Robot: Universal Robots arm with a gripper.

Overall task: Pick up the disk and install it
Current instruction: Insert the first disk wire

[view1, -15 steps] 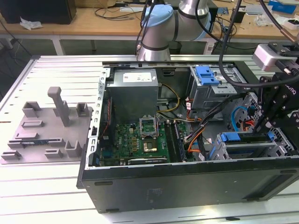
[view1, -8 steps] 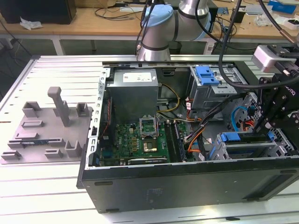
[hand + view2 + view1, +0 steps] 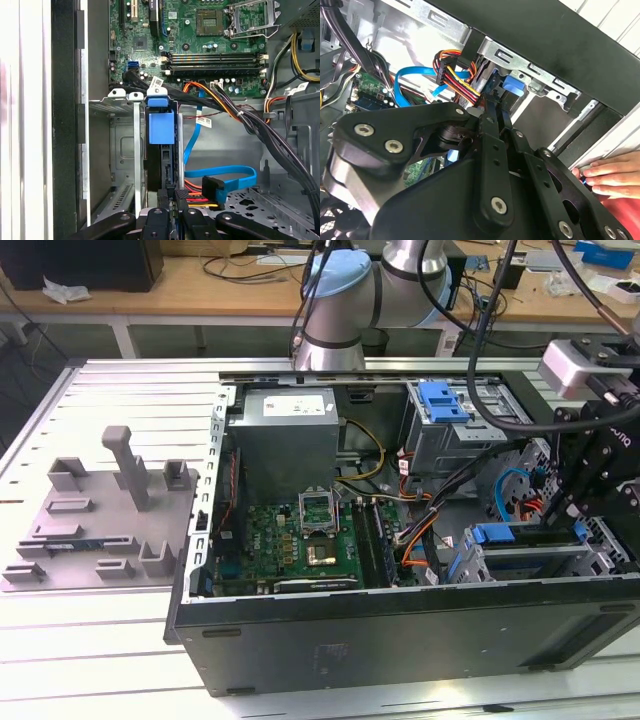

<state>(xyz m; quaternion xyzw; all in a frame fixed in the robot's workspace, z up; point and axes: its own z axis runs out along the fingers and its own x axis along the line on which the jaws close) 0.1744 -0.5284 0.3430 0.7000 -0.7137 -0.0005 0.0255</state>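
Currently the gripper (image 3: 175, 194) reaches into the open case (image 3: 400, 635) at the exterior view's right. Its 2 fingers (image 3: 490, 131) are clenched on the thin edge of the disk (image 3: 161, 127). The disk stands on edge in the grey drive bay (image 3: 122, 150), with the tab of its blue carrier toward the motherboard (image 3: 210, 45). Just beside it run a bundle of orange, yellow and black power cables (image 3: 452, 75) and a blue data cable (image 3: 225, 175). In the second wrist view a person's hand (image 3: 607, 175) sits at the case's outer edge. A grey fixture (image 3: 100, 520) lies well apart on the table (image 3: 100, 660), at the exterior view's left.
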